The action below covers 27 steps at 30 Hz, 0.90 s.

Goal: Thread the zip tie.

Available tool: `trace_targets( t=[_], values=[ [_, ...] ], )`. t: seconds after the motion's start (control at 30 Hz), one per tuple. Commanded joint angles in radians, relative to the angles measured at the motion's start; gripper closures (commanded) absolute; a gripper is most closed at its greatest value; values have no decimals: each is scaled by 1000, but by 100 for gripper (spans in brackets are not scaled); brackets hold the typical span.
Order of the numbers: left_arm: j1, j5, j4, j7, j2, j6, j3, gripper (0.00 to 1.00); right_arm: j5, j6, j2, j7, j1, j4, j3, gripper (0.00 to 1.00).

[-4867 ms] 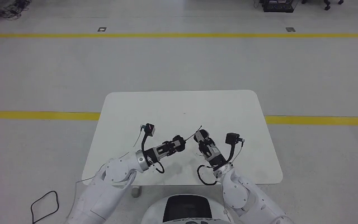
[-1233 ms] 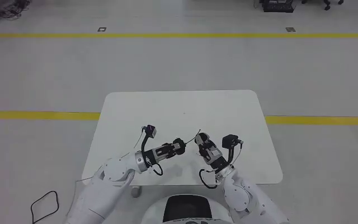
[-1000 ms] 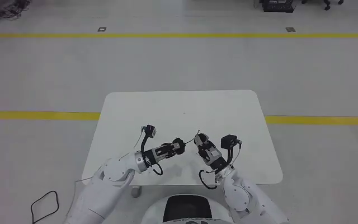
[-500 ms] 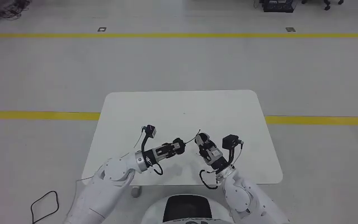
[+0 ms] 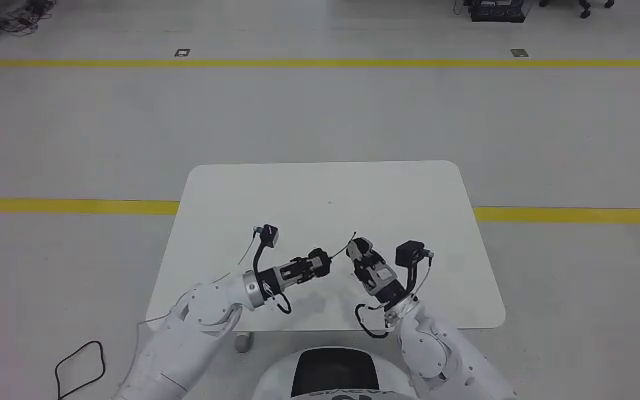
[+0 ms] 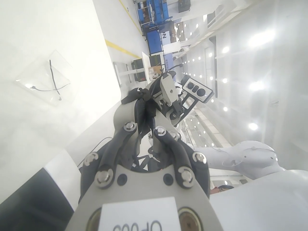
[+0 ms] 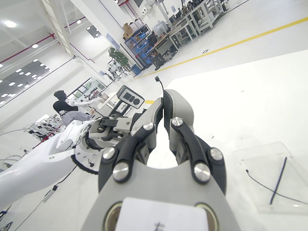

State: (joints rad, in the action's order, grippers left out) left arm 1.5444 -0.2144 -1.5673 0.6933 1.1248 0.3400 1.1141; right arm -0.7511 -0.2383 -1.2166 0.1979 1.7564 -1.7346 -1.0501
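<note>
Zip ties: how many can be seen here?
3. One zip tie is pinched in the right gripper, its head sticking out beyond it. Two more lie crossed on the clear tray on the table. Others may be hidden.

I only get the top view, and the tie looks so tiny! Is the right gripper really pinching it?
Observer: Yes. The right wrist view shows the right gripper shut on the zip tie, with its little square head sticking out free.
Operator: Are there any more ties?
Observer: Two spare ties lie crossed in a clear tray on the table.
</note>
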Motion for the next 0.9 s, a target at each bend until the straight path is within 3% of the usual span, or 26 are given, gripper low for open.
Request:
trace_targets(
  t=[0.0,0.63,0.87],
  values=[
    [0,4,-1,-2,-1,0,-2,100,-2,-2,-1,-2,-1,1,2,100],
    [6,-27,-15,0,-9,0,1,100,-9,41,-5,-6,8,1,-6,100],
    [4,-6,-16,-1,-11,0,-7,100,-9,17,-7,-9,8,0,-2,100]
  ],
)
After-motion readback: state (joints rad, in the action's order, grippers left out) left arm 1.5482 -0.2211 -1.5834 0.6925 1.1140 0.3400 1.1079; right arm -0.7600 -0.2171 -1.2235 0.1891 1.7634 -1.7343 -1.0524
